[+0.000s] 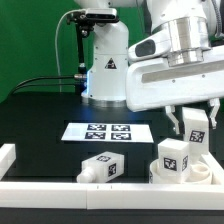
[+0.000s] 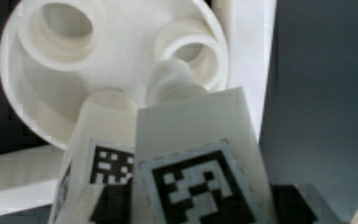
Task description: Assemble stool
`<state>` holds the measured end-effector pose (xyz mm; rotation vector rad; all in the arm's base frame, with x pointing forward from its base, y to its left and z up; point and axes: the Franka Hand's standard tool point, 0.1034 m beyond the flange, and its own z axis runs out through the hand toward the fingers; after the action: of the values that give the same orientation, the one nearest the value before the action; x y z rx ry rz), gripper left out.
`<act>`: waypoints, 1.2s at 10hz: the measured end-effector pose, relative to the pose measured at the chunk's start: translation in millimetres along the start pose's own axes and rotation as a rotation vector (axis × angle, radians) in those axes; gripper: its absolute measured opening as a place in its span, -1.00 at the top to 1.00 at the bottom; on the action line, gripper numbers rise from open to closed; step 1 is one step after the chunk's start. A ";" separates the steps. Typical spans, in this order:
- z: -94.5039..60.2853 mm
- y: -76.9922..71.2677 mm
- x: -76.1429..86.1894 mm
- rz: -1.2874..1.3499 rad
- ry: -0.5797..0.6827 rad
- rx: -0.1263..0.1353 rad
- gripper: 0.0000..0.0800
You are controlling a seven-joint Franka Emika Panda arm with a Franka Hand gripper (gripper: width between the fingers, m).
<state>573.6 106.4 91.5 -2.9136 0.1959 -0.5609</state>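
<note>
Black table [image 1: 40,125]: the gripper [image 1: 195,122] clamps 1 leg [image 2: 194,165] over the seat [image 2: 51,95]. Leg-fitting step, likely; next, lower it squarely into a socket [image 2: 190,48].

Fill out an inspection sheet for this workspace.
Surface: black table; marker board lies flat on it.
Job's things: seat at the exterior view's right, upright leg on it; lying leg on the table.
Clutter: nothing seen.
Grippers: gripper shut on held leg, above the seat.
Cables: black cable beside robot base.
Surroundings: white border rails; green backdrop.
</note>
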 end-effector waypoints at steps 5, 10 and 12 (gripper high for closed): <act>12.6 -9.2 -1.8 -0.005 -0.012 0.008 0.20; 19.3 -8.6 -8.9 -0.014 0.024 -0.003 0.20; 16.1 -3.0 -14.8 -0.026 0.081 -0.019 0.20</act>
<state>566.4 114.0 72.1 -2.9182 0.1751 -0.6857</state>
